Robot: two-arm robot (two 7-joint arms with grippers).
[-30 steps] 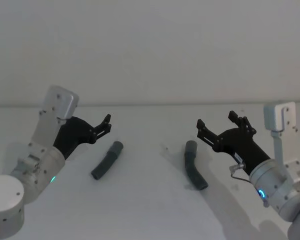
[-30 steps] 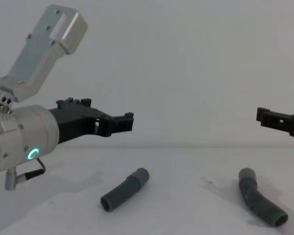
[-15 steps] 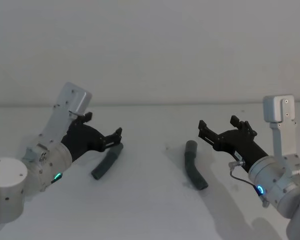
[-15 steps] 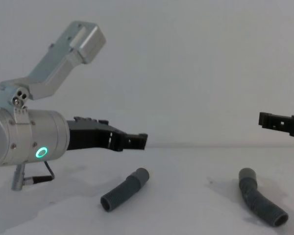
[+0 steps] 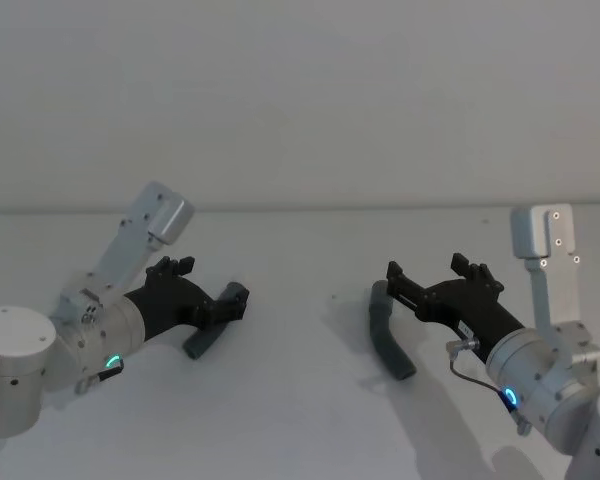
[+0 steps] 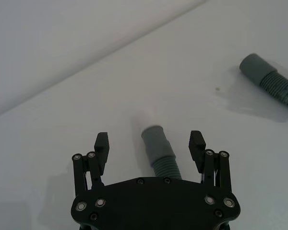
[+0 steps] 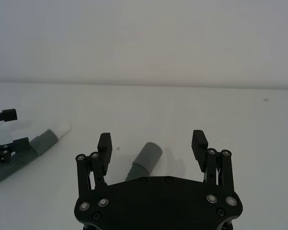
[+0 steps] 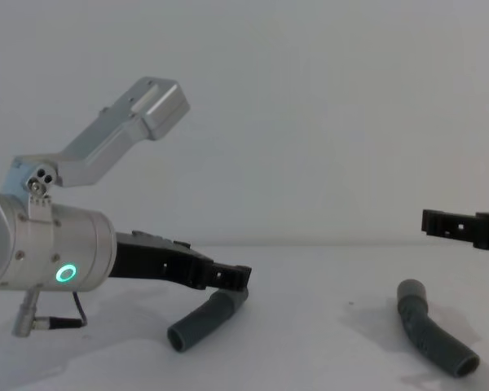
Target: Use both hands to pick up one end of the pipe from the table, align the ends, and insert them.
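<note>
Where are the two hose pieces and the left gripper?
straight hose [image 8: 204, 320]: chest view, ribbed middle.
bent hose [image 8: 428, 331]: chest view, ribbed bend.
left gripper [image 6: 149, 139]: left wrist view, midway between its open fingertips.

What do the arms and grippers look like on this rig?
Left arm: silver-grey cylinder, boxy metal bracket, green ring light, thin cable. Right arm matches, with a wire loop. Left gripper and right gripper: black, two-fingered, linkages dotted with silver screws.

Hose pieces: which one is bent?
The hose piece by the right gripper: it kinks midway, while the other hose piece, at the left gripper, runs straight.
</note>
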